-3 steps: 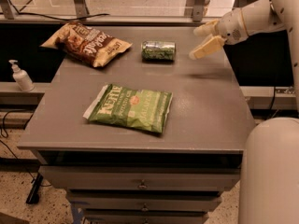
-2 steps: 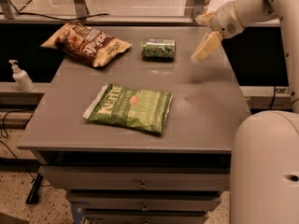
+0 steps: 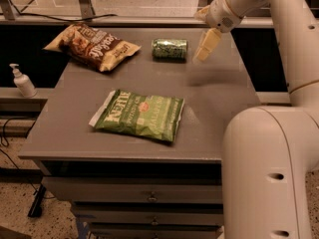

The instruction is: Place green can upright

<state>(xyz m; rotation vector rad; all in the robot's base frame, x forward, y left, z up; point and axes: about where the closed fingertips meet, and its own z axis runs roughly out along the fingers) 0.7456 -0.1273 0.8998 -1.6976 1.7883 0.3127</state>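
Observation:
The green can [image 3: 169, 49] lies on its side at the back of the grey table [image 3: 219, 98], its long axis running left to right. My gripper [image 3: 199, 37] hangs just to the right of the can, a little above the table, with its pale fingers [image 3: 207, 44] spread apart and nothing between them. The gripper does not touch the can.
A flat green crisp bag [image 3: 140, 115] lies in the middle of the table. A brown crisp bag [image 3: 94, 45] lies at the back left. A white pump bottle [image 3: 22, 81] stands on a ledge to the left. My arm's big white link [image 3: 269, 168] fills the lower right.
The gripper has moved left and closer to the can's right end. The can has moved slightly towards the back; both bags have not moved.

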